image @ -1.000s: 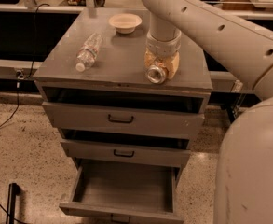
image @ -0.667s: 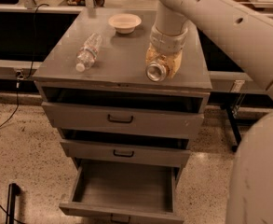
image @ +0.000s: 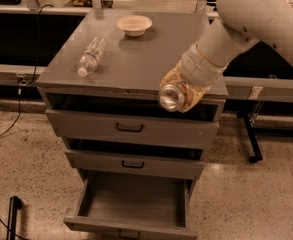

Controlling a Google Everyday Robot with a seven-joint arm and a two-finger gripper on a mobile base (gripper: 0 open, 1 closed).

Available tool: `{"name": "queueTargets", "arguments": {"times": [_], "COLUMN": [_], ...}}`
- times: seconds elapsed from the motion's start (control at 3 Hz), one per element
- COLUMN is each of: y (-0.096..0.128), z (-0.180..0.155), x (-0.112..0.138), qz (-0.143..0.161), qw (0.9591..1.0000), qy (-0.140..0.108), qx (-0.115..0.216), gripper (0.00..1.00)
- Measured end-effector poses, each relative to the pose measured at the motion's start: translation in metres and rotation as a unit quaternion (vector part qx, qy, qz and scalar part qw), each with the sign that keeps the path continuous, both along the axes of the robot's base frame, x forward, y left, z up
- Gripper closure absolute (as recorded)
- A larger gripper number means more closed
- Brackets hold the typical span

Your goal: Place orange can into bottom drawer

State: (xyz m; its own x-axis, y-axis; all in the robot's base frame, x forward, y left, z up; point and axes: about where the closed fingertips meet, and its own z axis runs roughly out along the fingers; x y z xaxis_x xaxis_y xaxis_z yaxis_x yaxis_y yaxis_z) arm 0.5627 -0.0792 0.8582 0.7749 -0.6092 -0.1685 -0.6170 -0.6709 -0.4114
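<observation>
The orange can [image: 170, 97] lies on its side in my gripper [image: 182, 93], its shiny silver end facing the camera. The gripper is shut on the can and holds it in the air just past the front edge of the cabinet top, in front of the top drawer's right half. The bottom drawer [image: 131, 224] is pulled out below and to the left of the can, and its plain grey inside shows nothing in it. My white arm reaches in from the upper right.
A clear plastic water bottle [image: 90, 55] lies on the grey cabinet top [image: 136, 59] at the left. A small white bowl [image: 134, 24] sits at the back. The top drawer [image: 131, 128] and middle drawer [image: 133, 164] stand slightly open. A black stand foot [image: 251, 144] is at the right.
My gripper has lifted the can off the cabinet top and carried it forward, over the front edge. The arm has swung forward.
</observation>
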Motion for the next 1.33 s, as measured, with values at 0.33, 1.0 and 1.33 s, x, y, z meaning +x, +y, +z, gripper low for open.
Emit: {"name": "queueTargets", "arguments": {"times": [0.33,1.0,1.33], "y": [-0.014,0.007,0.004], "z": [-0.008,-0.078,-0.132], "x": [-0.008,-0.042,-0.078], "qz": [-0.016,-0.136,-0.207], "qw": [0.9997,0.9788,0.9584], "qy": [0.013,0.077,0.099], "qx": [0.008,0.132,0.17], "gripper": [1.0,1.0,1.0]}}
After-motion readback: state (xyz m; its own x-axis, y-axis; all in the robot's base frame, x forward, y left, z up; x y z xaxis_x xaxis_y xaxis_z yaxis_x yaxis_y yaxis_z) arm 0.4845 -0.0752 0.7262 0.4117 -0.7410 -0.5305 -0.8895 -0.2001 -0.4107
